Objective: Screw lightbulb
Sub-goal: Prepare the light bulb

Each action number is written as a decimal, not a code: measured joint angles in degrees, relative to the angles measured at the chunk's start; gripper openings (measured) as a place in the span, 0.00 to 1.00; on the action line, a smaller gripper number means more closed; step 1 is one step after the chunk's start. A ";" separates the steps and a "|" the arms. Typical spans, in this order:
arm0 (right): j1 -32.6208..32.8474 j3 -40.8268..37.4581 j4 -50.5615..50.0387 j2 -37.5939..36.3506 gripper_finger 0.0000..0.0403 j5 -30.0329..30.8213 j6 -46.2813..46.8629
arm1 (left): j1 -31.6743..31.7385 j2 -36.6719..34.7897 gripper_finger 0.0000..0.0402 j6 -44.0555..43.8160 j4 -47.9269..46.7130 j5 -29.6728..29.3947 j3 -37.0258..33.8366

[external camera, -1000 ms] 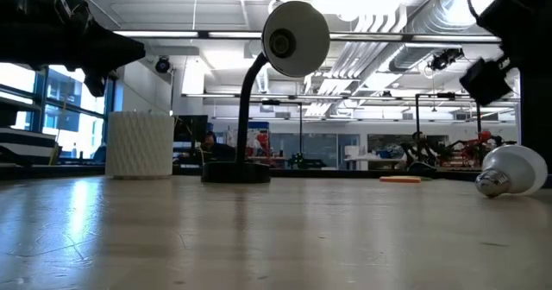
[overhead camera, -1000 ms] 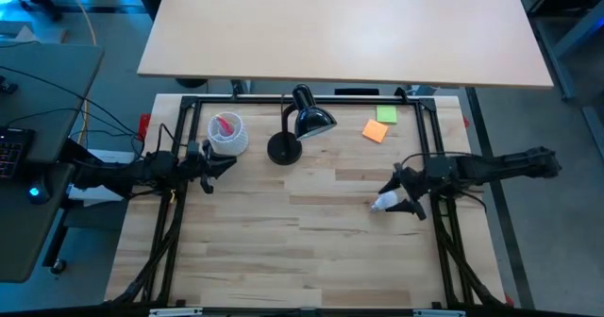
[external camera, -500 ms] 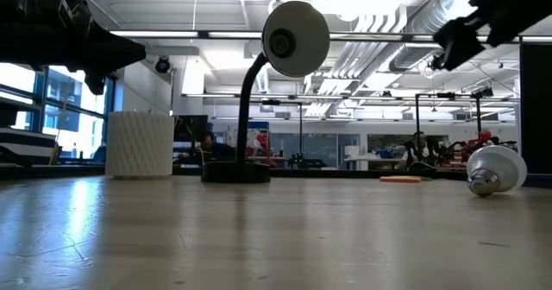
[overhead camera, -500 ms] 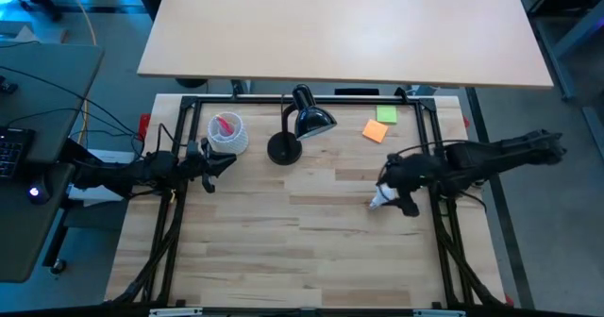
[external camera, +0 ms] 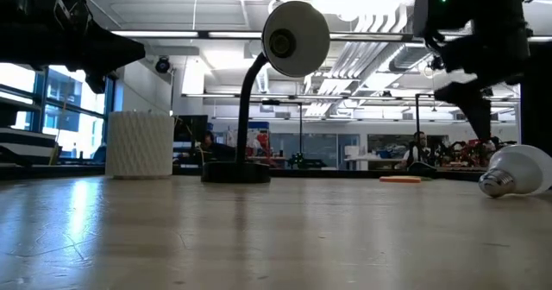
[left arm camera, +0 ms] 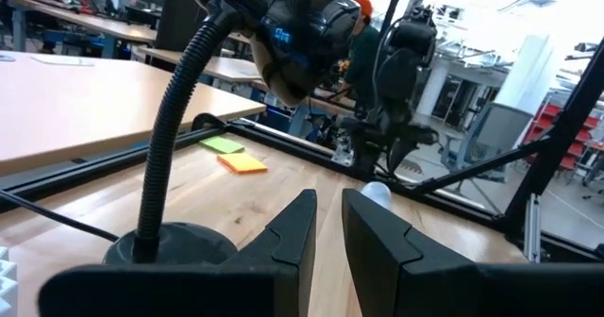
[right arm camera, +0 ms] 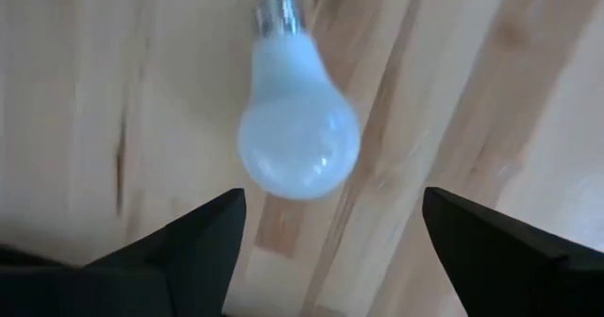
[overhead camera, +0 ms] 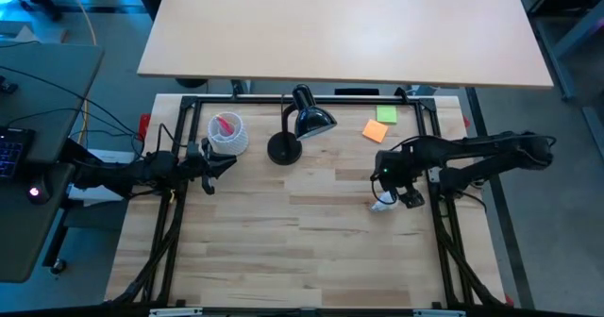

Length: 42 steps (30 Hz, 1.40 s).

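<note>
One lightbulb [right arm camera: 296, 133] lies on its side on the right part of the pale wooden plank worktop [overhead camera: 311, 241]: a frosted white pear shape with a short ribbed silvery screw base. The right pincer [overhead camera: 394, 192] hangs directly above it, its two dark fingers [right arm camera: 189, 246] spread wide to either side of the glass without touching it. The left pincer [overhead camera: 225, 162] rests at the worktop's left edge with its fingers nearly together and nothing between them.

One black desk lamp [overhead camera: 300, 126] stands at the back, with a round flat base, a ribbed bendable neck and a glossy dome shade. Beside it is one white cup [overhead camera: 227, 134] with a ridged wall, holding pink items. Two sticky notes lie at the back right, one orange [overhead camera: 375, 131] and one green [overhead camera: 386, 115].
</note>
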 joint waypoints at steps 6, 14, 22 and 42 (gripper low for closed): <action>0.43 -2.04 -0.58 1.80 0.81 1.66 -0.89 | 0.00 0.01 0.12 0.01 0.02 0.02 0.00; 6.63 -2.00 -0.90 7.78 0.81 0.81 -1.00 | 0.00 0.02 0.12 0.02 0.08 0.02 0.00; 11.71 -1.53 -0.85 12.17 0.81 1.19 -0.27 | 0.00 0.02 0.12 0.47 0.06 0.04 0.00; 12.44 0.92 9.66 21.19 0.81 2.06 22.73 | 0.01 0.02 0.12 0.97 -0.08 0.17 0.00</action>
